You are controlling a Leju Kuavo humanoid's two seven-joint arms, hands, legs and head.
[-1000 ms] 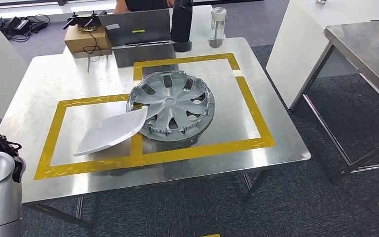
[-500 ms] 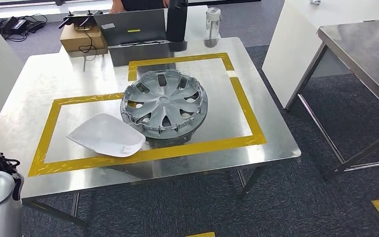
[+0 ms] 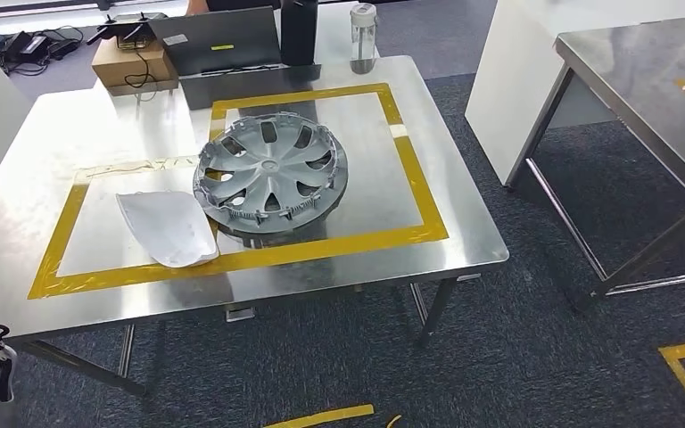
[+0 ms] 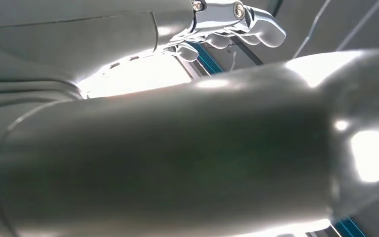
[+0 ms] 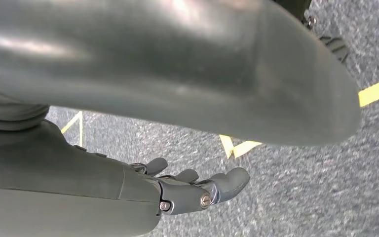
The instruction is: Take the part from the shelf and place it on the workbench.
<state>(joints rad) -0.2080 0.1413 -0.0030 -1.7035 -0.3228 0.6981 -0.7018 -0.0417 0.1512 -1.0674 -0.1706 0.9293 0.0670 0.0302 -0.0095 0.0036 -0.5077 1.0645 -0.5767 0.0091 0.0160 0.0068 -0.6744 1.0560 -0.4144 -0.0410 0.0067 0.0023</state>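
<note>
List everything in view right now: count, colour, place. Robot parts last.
workbench: 1, steel, centre of the head view, marked with yellow tape rectangles
wheel cover: 1, grey, on the workbench where the two tape rectangles meet
white part: 1, white, on the workbench, its edge right beside the wheel cover
laptop: 1, grey, far edge of the workbench
cardboard box: 1, brown, beside the laptop
bottle: 1, clear with a pale cap, far edge
dark flask: 1, black, beside the bottle
second steel table: 1, to the right
left hand: 1, silver, empty, fingers slightly curled
right hand: 1, grey, empty, fingers apart, above the carpet
</note>
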